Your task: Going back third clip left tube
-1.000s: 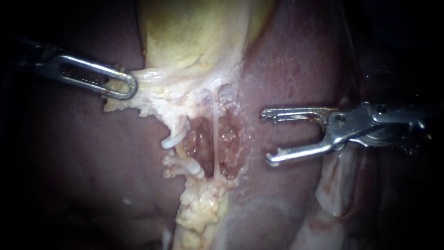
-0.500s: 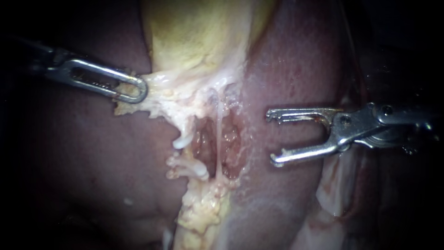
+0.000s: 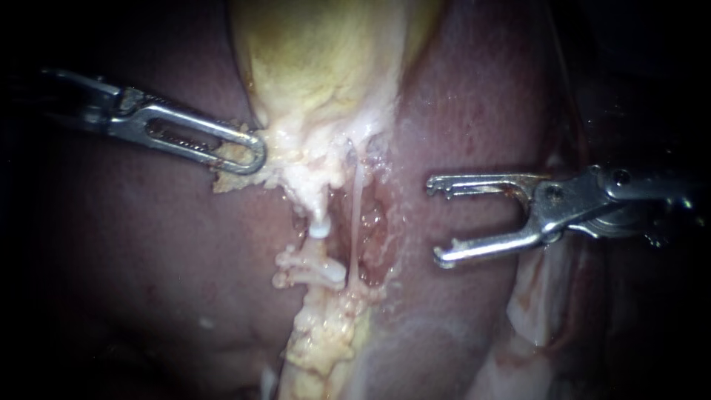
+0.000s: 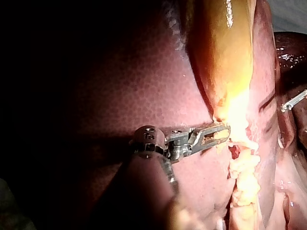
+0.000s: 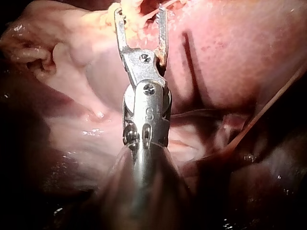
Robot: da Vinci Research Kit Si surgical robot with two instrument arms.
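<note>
The yellow gallbladder (image 3: 318,67) hangs over the dark red liver (image 3: 474,111). My left instrument (image 3: 248,157) is shut on the pale tissue (image 3: 296,167) at the gallbladder's lower end; the left wrist view shows that same instrument (image 4: 218,134) gripping it. A thin pale tube (image 3: 356,215) runs down through the opened pocket. Left of it sit a white clip (image 3: 320,230) and lower white pieces (image 3: 326,274) on fatty tissue. My right instrument (image 3: 437,222) stands open to the right of the pocket, holding nothing, apart from the tube. Its jaws (image 5: 140,14) also gape in the right wrist view.
A yellow fatty strand (image 3: 326,333) runs down from the pocket. Pale folds of tissue (image 3: 541,311) lie under the right instrument's shaft. Liver surface surrounds the pocket on both sides. The right instrument's tip (image 4: 292,103) shows beyond the gallbladder in the left wrist view.
My left instrument has moved right with the held tissue, bunching it toward the pocket and narrowing the opening. The right instrument shifted slightly right, then stayed still, open.
</note>
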